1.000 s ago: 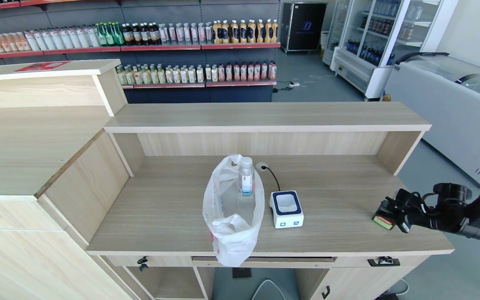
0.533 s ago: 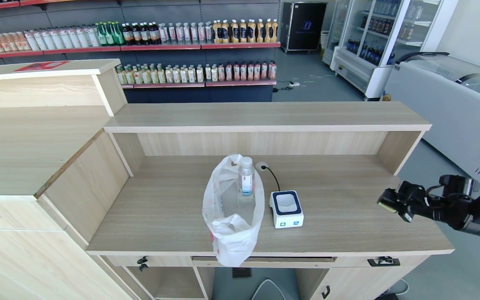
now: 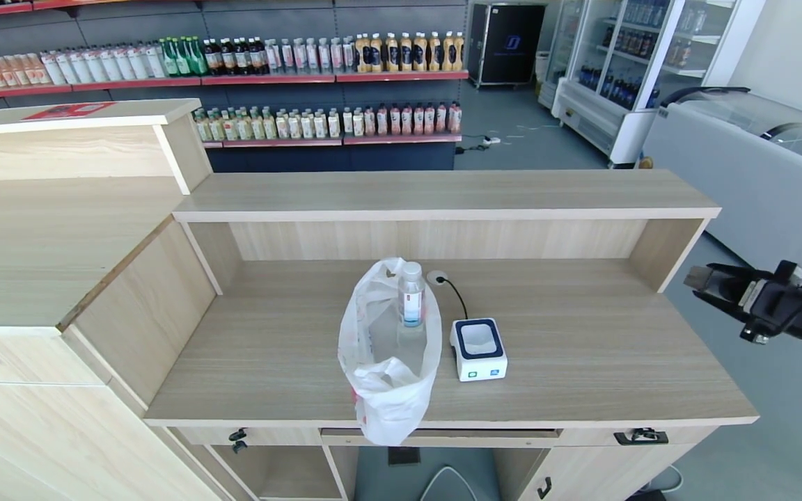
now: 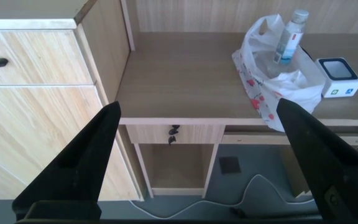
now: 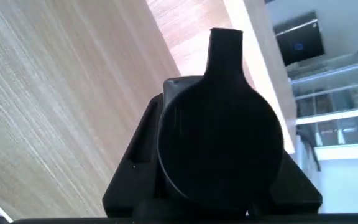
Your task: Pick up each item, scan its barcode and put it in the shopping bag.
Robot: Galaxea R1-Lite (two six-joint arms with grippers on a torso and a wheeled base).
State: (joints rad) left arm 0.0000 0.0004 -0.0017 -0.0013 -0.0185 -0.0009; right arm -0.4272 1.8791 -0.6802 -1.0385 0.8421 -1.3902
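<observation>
**Right gripper past the counter end, bottle in the bag**

Right gripper (image 3: pixel 699 277) hangs outside the right end of the counter (image 3: pixel 582 348), above its top. It is partly closed and holds something dark. Left gripper (image 4: pixel 197 106) is spread wide and holds nothing. It faces the counter's front, with the bag ahead of it.

Well apart to the left of the right gripper stands the shopping bag (image 3: pixel 388 362), white plastic with its mouth open and one bottle (image 3: pixel 411 296) inside. The scanner (image 3: pixel 479 348) sits just beside the bag, between it and the right gripper.

One second ago the right gripper was lower, over the counter's right front part, with a small red and green thing at its tip. Since then it went up and outward. Bag, bottle and scanner kept their places.

The bottle is upright, its long axis vertical, white cap on top.
</observation>
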